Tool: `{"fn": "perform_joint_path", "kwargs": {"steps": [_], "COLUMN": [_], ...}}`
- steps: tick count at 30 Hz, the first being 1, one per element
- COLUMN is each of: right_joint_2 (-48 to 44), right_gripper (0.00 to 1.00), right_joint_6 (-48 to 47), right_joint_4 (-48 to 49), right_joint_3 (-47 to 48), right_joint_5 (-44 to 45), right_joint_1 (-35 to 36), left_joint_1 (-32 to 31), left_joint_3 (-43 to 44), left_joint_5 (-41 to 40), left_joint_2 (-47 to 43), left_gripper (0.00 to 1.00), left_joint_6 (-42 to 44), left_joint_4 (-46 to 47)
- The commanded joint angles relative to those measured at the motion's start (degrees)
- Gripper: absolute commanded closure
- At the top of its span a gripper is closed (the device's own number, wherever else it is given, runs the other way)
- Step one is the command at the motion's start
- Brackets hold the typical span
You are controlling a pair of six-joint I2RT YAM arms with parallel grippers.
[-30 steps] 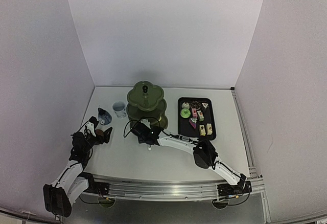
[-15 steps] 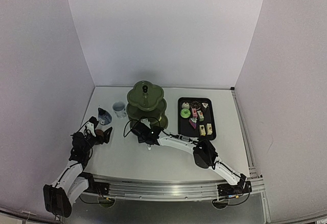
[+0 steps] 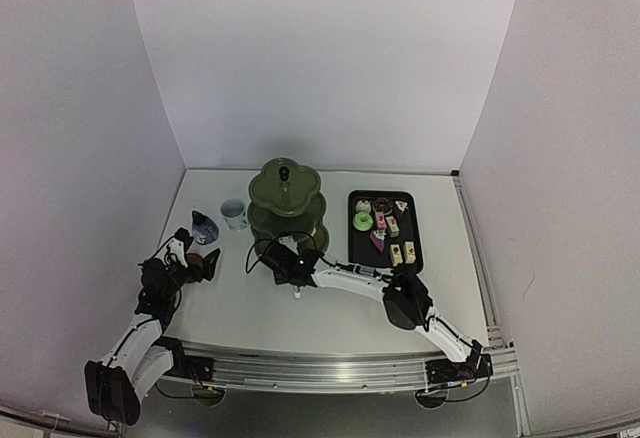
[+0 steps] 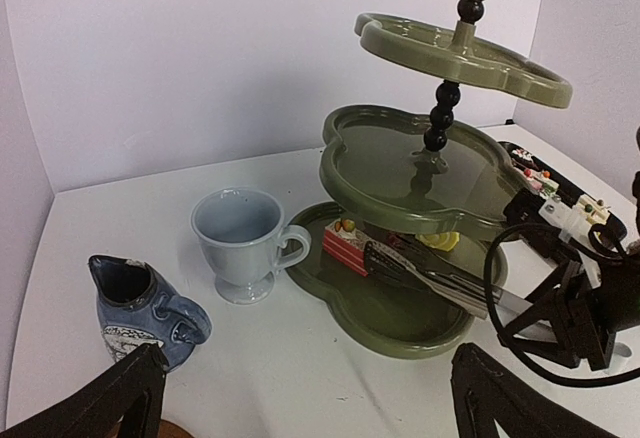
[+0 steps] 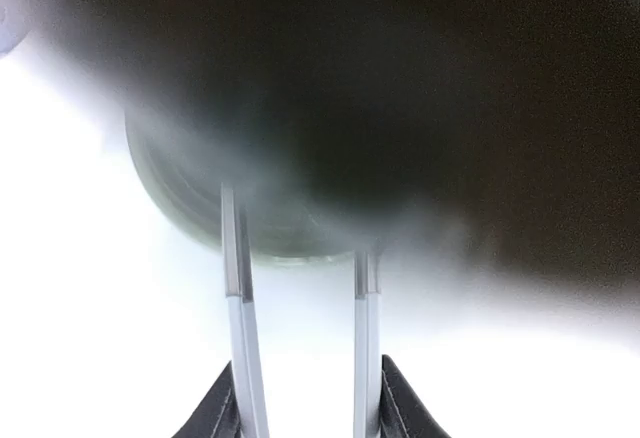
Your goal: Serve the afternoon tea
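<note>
Dark green and scalloped, the three-tier stand carries a red-and-cream cake slice on its bottom tier, with a yellow piece deeper under the middle tier. The metal tongs reach across that bottom tier, tips just beside the slice; I cannot tell whether they touch it. The right gripper grasps the tongs, its fingers pressing the two arms from outside, blades apart.

Such cakes look light, soft and easily smeared, so they are best pinched low across the firmer sides, gently.

More cakes wait on the black tray right of the stand. Left of the stand sit the white cup and blue jug. Nearer than those, the left gripper is spread wide and empty over the worktop.
</note>
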Motion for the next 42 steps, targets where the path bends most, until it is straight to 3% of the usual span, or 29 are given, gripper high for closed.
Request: {"fn": "perform_joint_path", "kwargs": {"steps": [1,9,42], "right_joint_2": [-7.8,-8.1,1.5], "right_gripper": [0.64,0.70,0.81], "right_joint_6": [3.1,3.3,5.8], "right_joint_4": [0.4,0.4,0.6], "right_joint_3": [-3.9,-5.2,5.5], "right_joint_5": [-0.2,-5.3,1.1], "right_joint_1": [1.3,2.6,-0.9], "left_joint_1": [-0.3,-0.3,-0.3], "left_joint_3": [-0.2,-0.2,-0.3], "left_joint_5": [0.8,0.8,0.9], "left_joint_2": [-0.6,-0.6,-0.5], "left_gripper": [0.00,0.00,0.00], "left_joint_6": [-0.4,-0.4,-0.1], "left_joint_4": [1.1,1.0,1.0]}}
